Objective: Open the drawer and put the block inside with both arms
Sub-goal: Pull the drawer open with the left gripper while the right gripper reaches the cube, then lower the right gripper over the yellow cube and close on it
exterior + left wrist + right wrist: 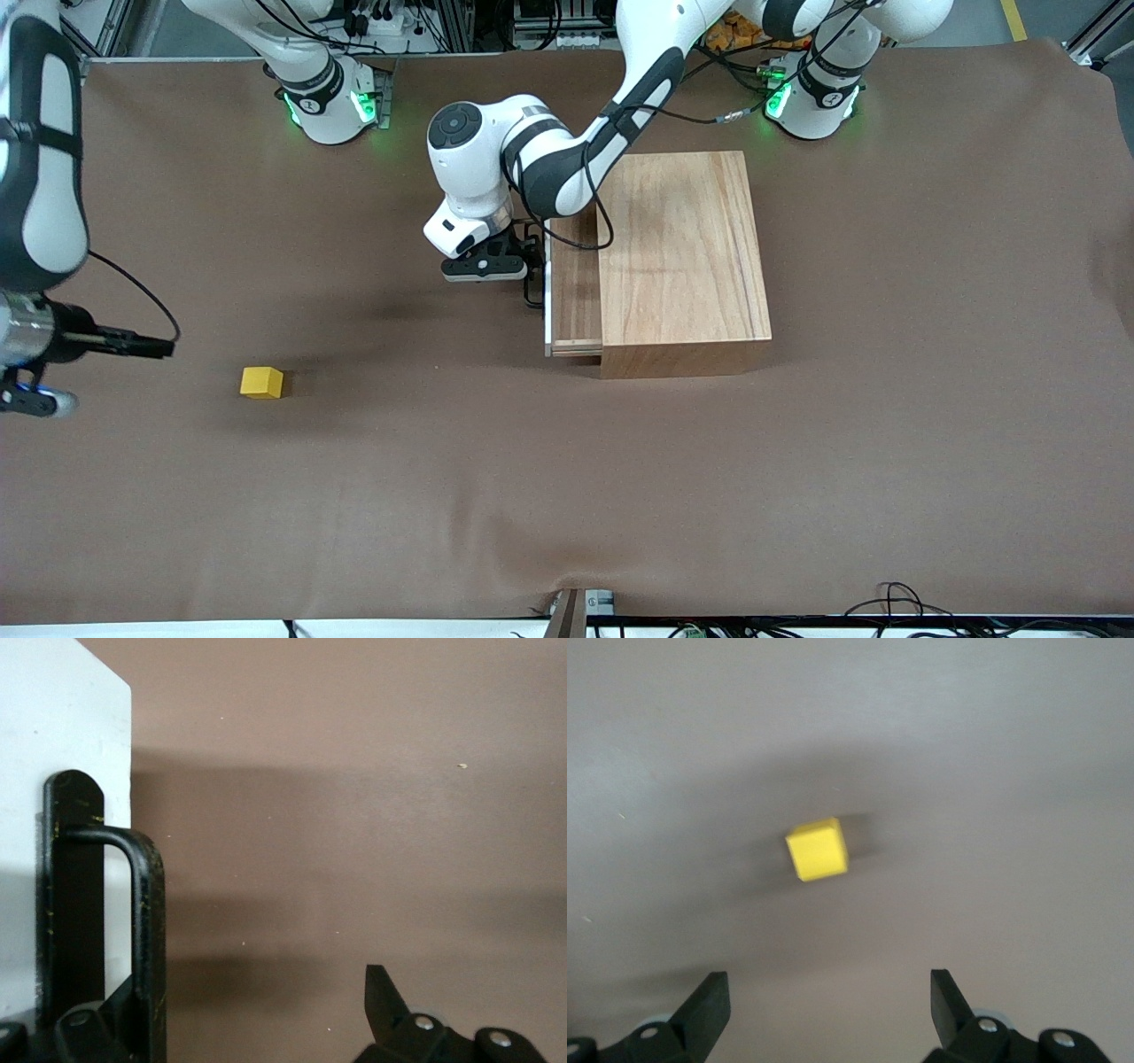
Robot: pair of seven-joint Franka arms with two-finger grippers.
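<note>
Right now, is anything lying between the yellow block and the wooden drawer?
No. In the front view, only bare brown table cover lies between the block and the drawer.

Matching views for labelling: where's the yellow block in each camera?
Front view: the block lies on the brown table cover toward the right arm's end, nearer the camera than the drawer.
Left wrist view: not in it; only the drawer handle and the left pincer.
Right wrist view: mid-picture, past the open right pincer.
Shared landmark: the brown table cover.
</note>
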